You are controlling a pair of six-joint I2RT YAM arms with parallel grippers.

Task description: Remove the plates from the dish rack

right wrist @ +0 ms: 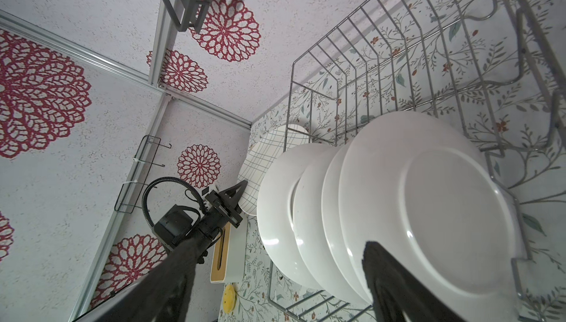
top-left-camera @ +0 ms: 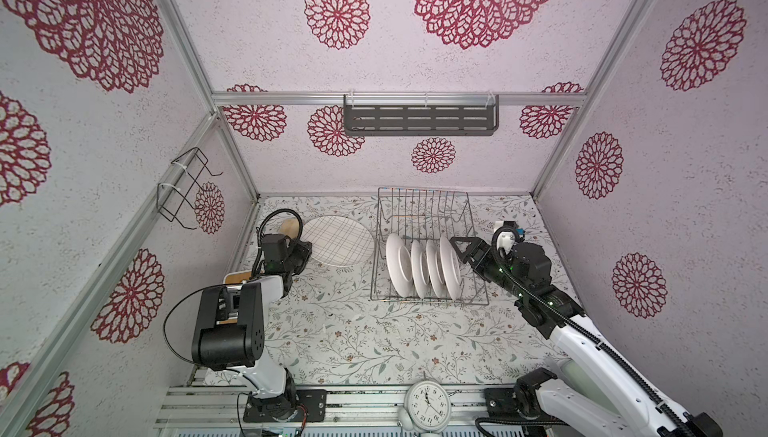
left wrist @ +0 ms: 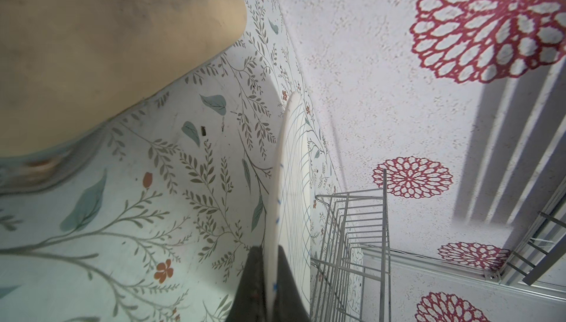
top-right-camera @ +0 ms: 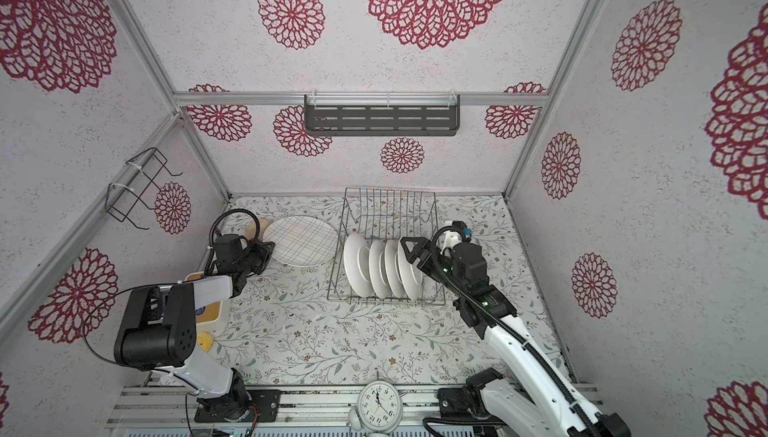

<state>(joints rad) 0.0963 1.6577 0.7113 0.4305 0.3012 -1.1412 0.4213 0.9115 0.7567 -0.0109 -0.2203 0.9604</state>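
The cream plate with dark grid lines [top-left-camera: 338,239] [top-right-camera: 301,240] hangs nearly flat, low over the table to the left of the dish rack [top-left-camera: 428,206] [top-right-camera: 386,206]. My left gripper [top-left-camera: 306,248] [left wrist: 272,250] is shut on its near rim, which shows edge-on between the two dark fingers [left wrist: 254,274]. Several white-backed plates [top-left-camera: 419,268] [right wrist: 306,213] stand upright in the rack's front rows. My right gripper [top-left-camera: 455,248] [right wrist: 281,253] stands open at the rightmost plate [top-left-camera: 451,264] [right wrist: 444,213], with one finger [right wrist: 386,274] across its back face.
A tan wooden piece [top-left-camera: 291,227] [left wrist: 107,45] lies behind the left gripper. A white box with a wooden top [top-right-camera: 208,314] [right wrist: 223,253] and a yellow object [top-right-camera: 203,341] sit at the left edge. A clock [top-left-camera: 428,403] stands at the front, a slotted shelf [top-left-camera: 419,119] on the back wall.
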